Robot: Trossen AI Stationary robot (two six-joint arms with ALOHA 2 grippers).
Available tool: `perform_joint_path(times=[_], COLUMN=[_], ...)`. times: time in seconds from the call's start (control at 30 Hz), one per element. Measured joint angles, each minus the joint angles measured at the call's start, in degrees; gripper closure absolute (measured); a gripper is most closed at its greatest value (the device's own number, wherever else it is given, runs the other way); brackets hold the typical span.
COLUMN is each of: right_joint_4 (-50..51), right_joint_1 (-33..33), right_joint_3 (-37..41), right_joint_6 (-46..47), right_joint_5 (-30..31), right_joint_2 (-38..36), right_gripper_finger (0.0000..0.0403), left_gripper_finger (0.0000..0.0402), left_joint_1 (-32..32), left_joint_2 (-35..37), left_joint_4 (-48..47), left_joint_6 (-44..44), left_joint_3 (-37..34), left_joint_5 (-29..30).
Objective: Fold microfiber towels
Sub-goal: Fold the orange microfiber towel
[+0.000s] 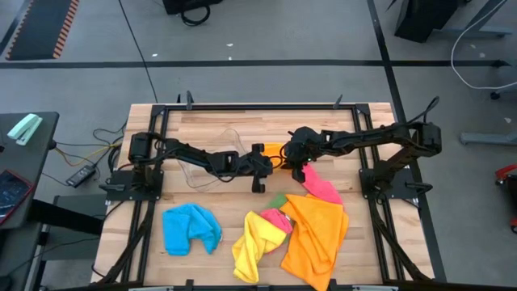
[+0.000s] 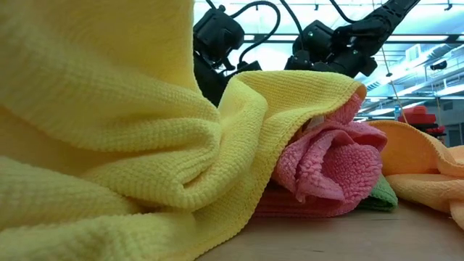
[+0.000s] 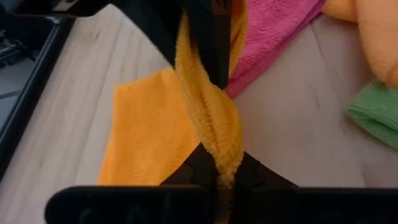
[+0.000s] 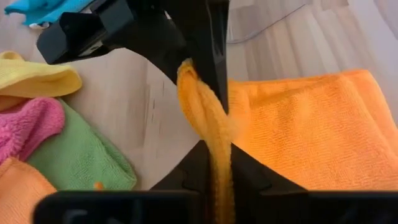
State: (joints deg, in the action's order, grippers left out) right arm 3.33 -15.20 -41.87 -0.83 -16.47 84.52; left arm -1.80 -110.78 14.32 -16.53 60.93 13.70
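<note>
From above, my left gripper (image 1: 260,167) and my right gripper (image 1: 297,164) meet at the middle of the table (image 1: 363,242), with the small orange towel (image 1: 273,150) between them. Behind my left arm stands a clear tub (image 1: 212,155); I can see nothing in it. Nearer the table's front edge lie the blue towel (image 1: 191,228), the yellow towel (image 1: 255,246), the pink towel (image 1: 321,187) and a big orange towel (image 1: 317,234).

From table height, the yellow cloth fills the view, and a rolled pink one (image 2: 330,168) and a green one (image 2: 383,197) lie under it.

In my left wrist view, my fingers are closed on a twisted edge of the orange towel, and the rest lies flat under them.

In my right wrist view, my fingers also pinch an orange edge. I think I should keep both pinches firm and level, and lay the edge evenly over the flat part, so the fold has no wrinkle.
</note>
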Motion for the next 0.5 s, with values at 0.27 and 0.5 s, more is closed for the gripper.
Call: perform_joint_path(times=[0.27,0.5], right_joint_4=[1.7,-6.2], right_joint_1=[-0.5,-0.5], right_joint_3=[0.2,5.8], right_joint_6=[-5.4,-7.0], right_joint_5=[7.2,11.3], right_joint_2=[-6.6,-0.2], right_gripper_finger=[0.0269,0.0258], left_gripper_finger=[0.0388,0.0373], left_joint_1=[-1.2,-2.4], left_joint_2=[0.0,0.0], left_joint_4=[-3.7,-3.9], left_joint_6=[5.3,10.2], left_joint_3=[-0.1,-0.1], left_joint_5=[-7.1,-11.4])
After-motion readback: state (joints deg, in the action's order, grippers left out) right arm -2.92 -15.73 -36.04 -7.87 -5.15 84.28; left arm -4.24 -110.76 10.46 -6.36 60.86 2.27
